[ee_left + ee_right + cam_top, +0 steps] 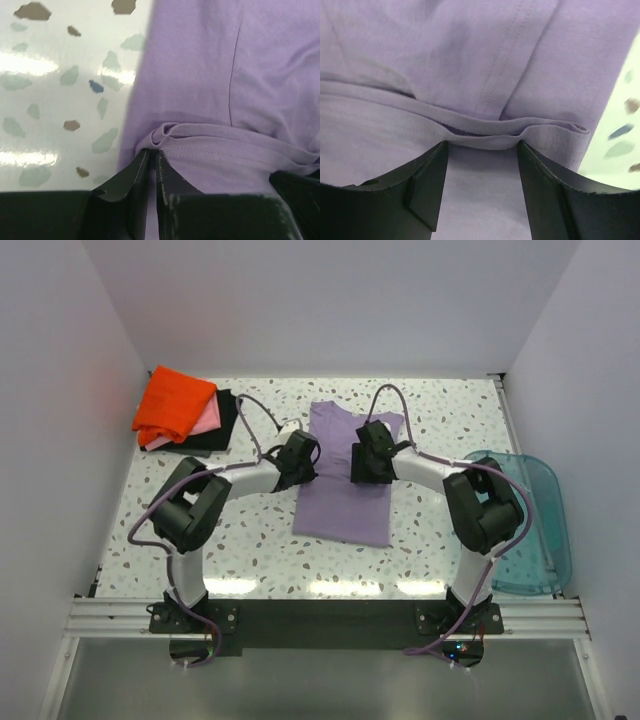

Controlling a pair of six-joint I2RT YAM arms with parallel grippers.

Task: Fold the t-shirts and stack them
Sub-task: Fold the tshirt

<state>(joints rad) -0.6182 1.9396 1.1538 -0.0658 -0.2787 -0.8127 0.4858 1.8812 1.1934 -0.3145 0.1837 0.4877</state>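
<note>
My left pincer (153, 151) pinching folded hem of lavender cloth t-shirt (210, 65); right pincer (482, 145) spread astride hem fold. I'd close right, then lift both evenly.

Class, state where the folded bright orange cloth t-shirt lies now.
Top view: the orange t-shirt sits far left on the table, atop the pink shirt and black shirt.

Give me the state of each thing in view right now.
purple shirt, partly folded, flat on the table
orange shirt, folded, top of the stack
pink shirt, folded, under the orange
black shirt, folded, bottom of the stack
left gripper, shut on the purple shirt's left edge
right gripper, open, astride a fold at its right edge
bin, untouched at the right
</note>
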